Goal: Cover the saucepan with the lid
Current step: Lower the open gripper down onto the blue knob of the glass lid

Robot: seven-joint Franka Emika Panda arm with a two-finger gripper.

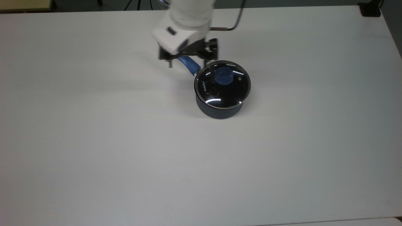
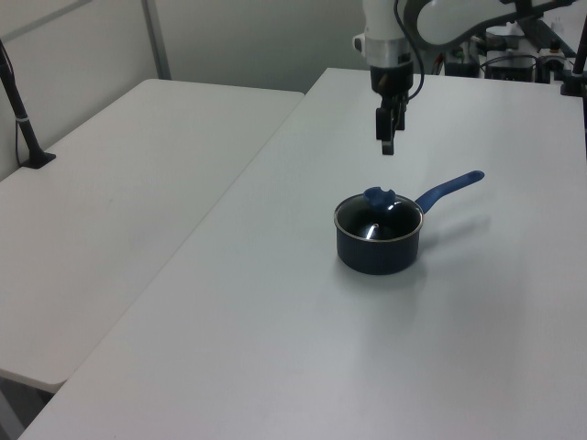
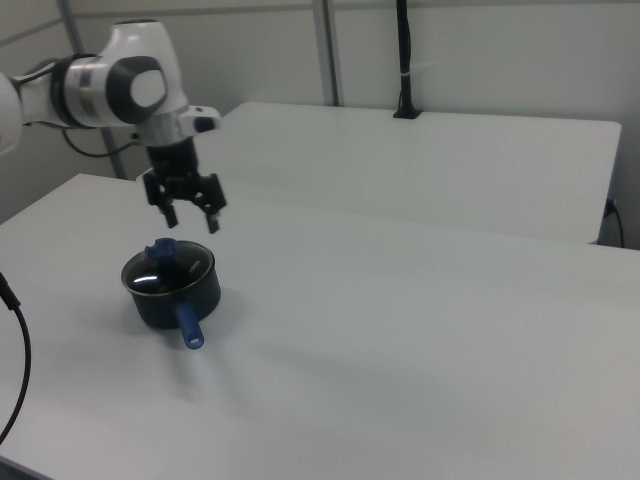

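The dark navy saucepan (image 1: 220,110) stands on the white table with the glass lid (image 1: 220,91) sitting on its rim, blue knob (image 1: 223,76) at the centre. Its blue handle (image 1: 191,66) points to the top view's upper left. My gripper (image 1: 188,64) hangs open above the handle, close to the pan's rim, holding nothing. In the left view the gripper (image 2: 387,144) is well above and behind the saucepan (image 2: 378,252) and lid (image 2: 378,218). In the right view the gripper (image 3: 192,222) hovers just above the lid (image 3: 165,270) and saucepan (image 3: 178,300).
A second white table (image 2: 119,202) stands alongside with a narrow gap between; a black post (image 2: 23,119) is clamped to its far edge. A black cable (image 1: 234,22) trails from the arm. A black clamp (image 1: 370,9) sits at the table's corner.
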